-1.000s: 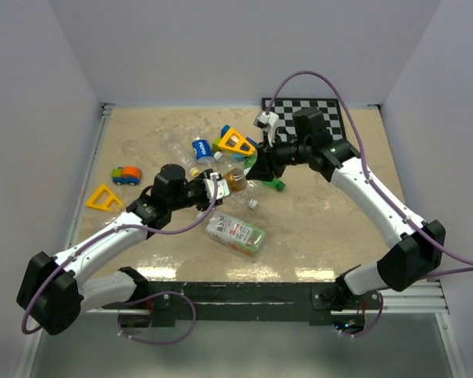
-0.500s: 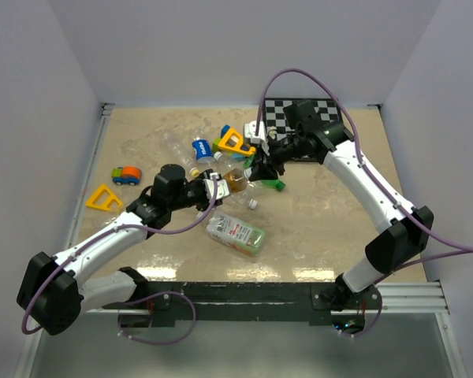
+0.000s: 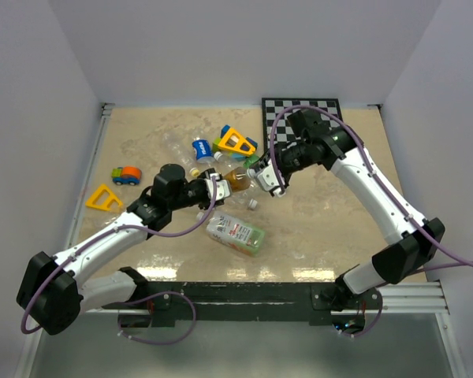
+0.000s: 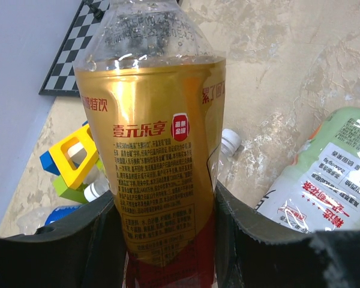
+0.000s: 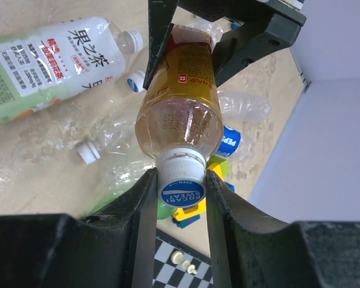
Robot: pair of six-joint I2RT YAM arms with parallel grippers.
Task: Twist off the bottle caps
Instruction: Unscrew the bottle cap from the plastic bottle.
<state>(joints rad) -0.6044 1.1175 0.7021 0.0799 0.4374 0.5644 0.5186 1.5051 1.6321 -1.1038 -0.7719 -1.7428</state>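
Left claw [image 3: 214, 189]: yours is clamped round the body of the amber bottle [image 4: 162, 150], one finger on each side of its gold label
Right claw [image 5: 180, 195]: you have it closed on the cap [image 5: 181, 180], a finger pressing on each side
Cap: white with a blue top, seated on the neck of the amber bottle, which lies roughly level between your two claws
Nearer you: a green-labelled bottle [image 3: 236, 234] lies on its side on the surface [image 3: 331, 213]
Under the amber bottle: a crushed clear bottle [image 5: 117, 135] with a white cap [image 5: 87, 152] on its neck
Behind: toy blocks [image 3: 236, 143] just beside a blue-labelled bottle [image 3: 202, 150], and a chessboard [image 3: 299, 114] at the far edge
Your far left: a toy car [image 3: 127, 175] and a yellow triangle [image 3: 103, 198], well apart from the bottles
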